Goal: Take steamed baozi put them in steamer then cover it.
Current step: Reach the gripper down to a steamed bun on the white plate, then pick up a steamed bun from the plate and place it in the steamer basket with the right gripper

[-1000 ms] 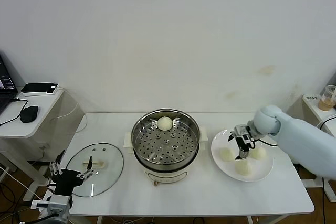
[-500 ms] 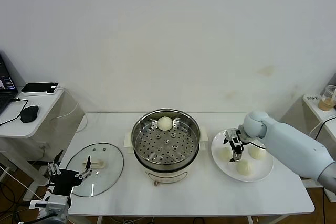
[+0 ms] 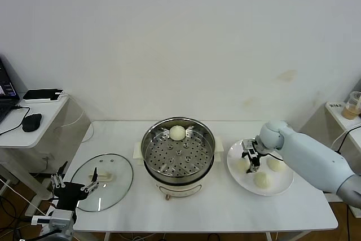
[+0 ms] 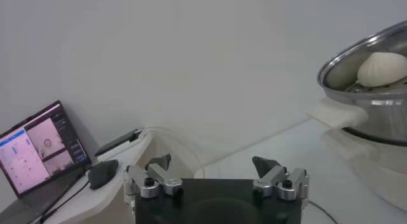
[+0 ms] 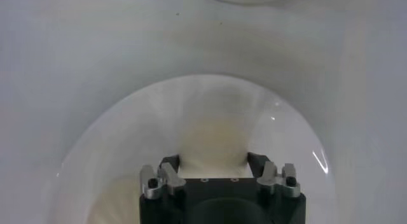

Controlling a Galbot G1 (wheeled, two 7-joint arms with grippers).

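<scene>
Three steamed baozi (image 3: 261, 179) are lying on the plate (image 3: 285, 184), and the right hand (image 3: 251, 161) is pinching the one nearest the steamer (image 3: 177, 152), its fingers (image 5: 169, 171) pressing both flanks. I judge the bun soft, light and easily dented, so a gentle hold low on the sides suits it. A fourth bun (image 3: 177, 132) is sitting in the steamer, well away from that hand. The left hand (image 3: 75, 183), spread wide, is waiting just beside the cover (image 3: 113, 169) on the bench (image 3: 214, 210).

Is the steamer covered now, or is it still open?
Open. The steamer shows its perforated tray with one baozi inside, and the cover lies flat on the table near the left gripper.
</scene>
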